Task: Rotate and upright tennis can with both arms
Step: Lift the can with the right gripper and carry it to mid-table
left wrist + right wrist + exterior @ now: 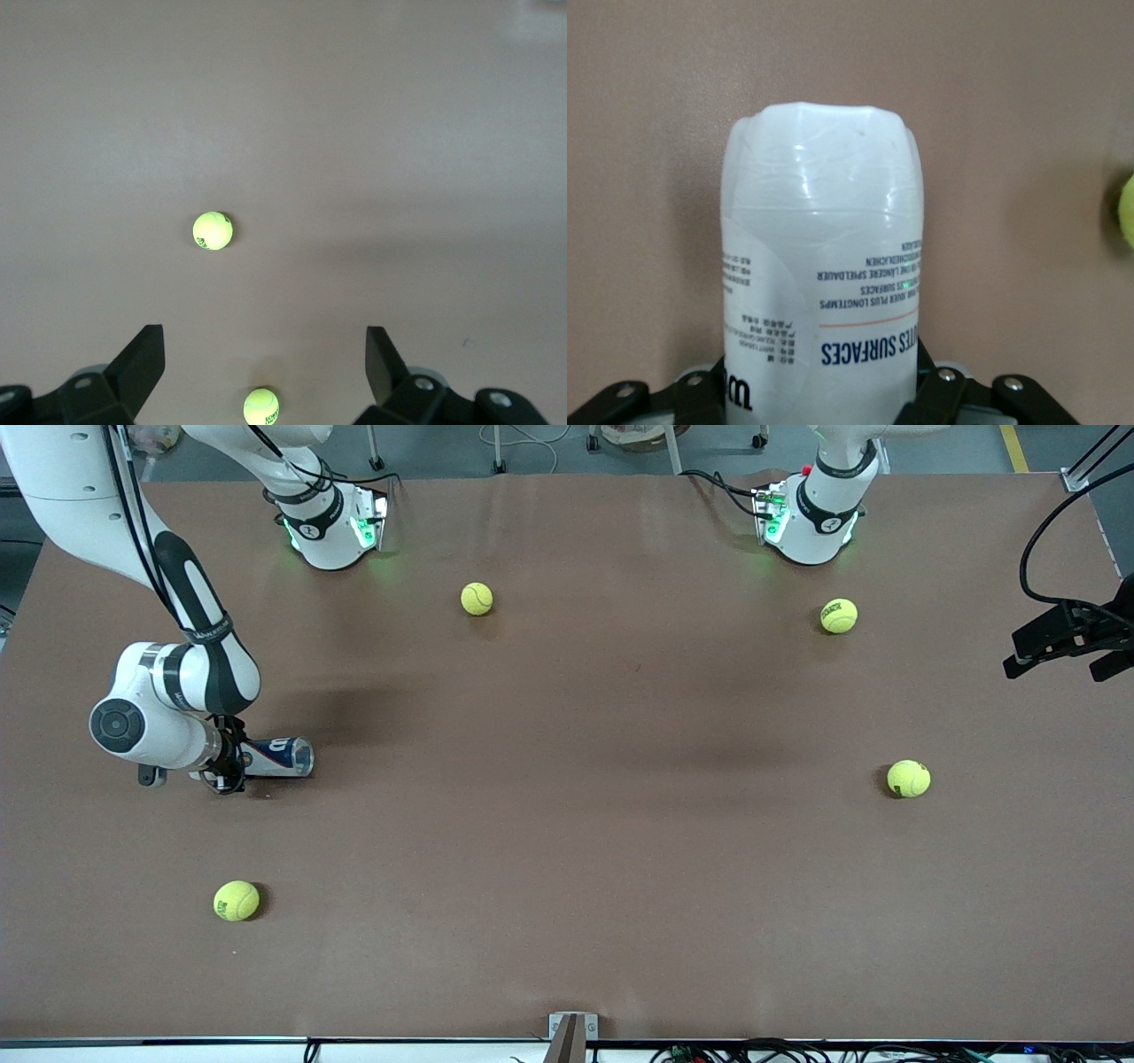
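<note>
Near the tabletop's edge at the right arm's end, the white-and-navy clear-plastic tennis can (282,755) lies flat, its base end pinched by the right gripper (229,766). Only the right wrist view shows its white label print between the fingers (943,398). Spread wide, the left gripper (266,372) hangs over the left arm's end.

A large table (567,850) is covered by a matte brown sheet, and faint creases are seen running across it. The covering is lit evenly from above, with soft dark patches cast on it near its middle. Along the top of the front view a grey floor (443,447) is seen, on which thin metal legs (498,452) and a caster (759,440) stand, perhaps belonging to chairs or stands. A yellow line (1013,447) is painted on the floor toward the left arm's end. At the table's nearest edge a small metal bracket (572,1029) is fixed, and black cables (797,1052) are bundled along the white edge below it.
</note>
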Robot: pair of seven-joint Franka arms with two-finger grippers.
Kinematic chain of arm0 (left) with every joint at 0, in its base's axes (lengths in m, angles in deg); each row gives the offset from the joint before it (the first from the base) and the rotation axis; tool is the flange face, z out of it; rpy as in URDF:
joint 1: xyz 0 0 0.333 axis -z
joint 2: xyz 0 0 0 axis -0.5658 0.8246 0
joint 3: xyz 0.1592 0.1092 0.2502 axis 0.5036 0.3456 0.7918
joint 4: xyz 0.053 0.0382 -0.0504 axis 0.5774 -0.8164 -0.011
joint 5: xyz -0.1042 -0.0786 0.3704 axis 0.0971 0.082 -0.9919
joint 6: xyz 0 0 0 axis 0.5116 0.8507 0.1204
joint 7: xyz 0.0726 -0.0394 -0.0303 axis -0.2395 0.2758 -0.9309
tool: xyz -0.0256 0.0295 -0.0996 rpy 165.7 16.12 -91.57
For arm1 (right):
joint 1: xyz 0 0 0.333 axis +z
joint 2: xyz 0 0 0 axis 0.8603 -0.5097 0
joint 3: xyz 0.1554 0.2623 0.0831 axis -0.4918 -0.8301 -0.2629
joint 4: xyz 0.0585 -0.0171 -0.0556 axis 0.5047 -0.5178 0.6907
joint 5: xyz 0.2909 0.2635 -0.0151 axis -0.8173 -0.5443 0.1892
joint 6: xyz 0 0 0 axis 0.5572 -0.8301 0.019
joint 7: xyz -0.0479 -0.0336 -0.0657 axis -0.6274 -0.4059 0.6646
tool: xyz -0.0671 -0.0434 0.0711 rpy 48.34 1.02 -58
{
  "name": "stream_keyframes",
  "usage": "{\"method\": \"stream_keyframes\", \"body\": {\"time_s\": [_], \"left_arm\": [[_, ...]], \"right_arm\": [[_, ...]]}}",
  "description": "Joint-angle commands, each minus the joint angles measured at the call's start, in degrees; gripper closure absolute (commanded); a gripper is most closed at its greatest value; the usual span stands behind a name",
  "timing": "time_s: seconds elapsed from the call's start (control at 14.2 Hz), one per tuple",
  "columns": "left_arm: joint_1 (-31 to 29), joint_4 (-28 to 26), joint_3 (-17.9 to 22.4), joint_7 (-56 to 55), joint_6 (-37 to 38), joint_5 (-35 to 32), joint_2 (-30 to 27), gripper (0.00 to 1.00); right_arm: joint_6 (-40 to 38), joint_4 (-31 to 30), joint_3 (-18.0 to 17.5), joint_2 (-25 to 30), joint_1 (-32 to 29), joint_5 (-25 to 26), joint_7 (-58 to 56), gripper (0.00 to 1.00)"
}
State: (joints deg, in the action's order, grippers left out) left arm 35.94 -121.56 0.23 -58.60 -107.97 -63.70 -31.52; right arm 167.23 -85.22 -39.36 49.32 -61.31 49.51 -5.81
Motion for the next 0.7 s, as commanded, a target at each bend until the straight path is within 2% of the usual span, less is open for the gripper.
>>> {"method": "stream_keyframes", "body": {"time_s": [0.0,0.28,0.49,0.63], "left_arm": [[-0.2,-0.2,-0.1,1.2,0.6,0.0,-0.7,0.0],[-0.2,-0.2,-0.1,1.3,0.7,-0.1,-0.7,0.0],[-0.2,-0.2,-0.1,1.2,0.7,0.0,-0.7,0.0],[-0.2,-0.2,-0.1,1.2,0.7,0.0,-0.7,0.0]], "right_arm": [[-1.6,-0.3,-0.5,0.3,0.0,0.8,-1.2,0.41],[-13.0,5.9,-1.3,1.0,0.6,0.2,-0.7,0.41],[-14.7,6.2,-1.9,2.6,2.8,-0.1,1.7,0.41],[-15.7,6.2,-1.9,3.5,6.8,-1.9,4.3,0.41]]}}
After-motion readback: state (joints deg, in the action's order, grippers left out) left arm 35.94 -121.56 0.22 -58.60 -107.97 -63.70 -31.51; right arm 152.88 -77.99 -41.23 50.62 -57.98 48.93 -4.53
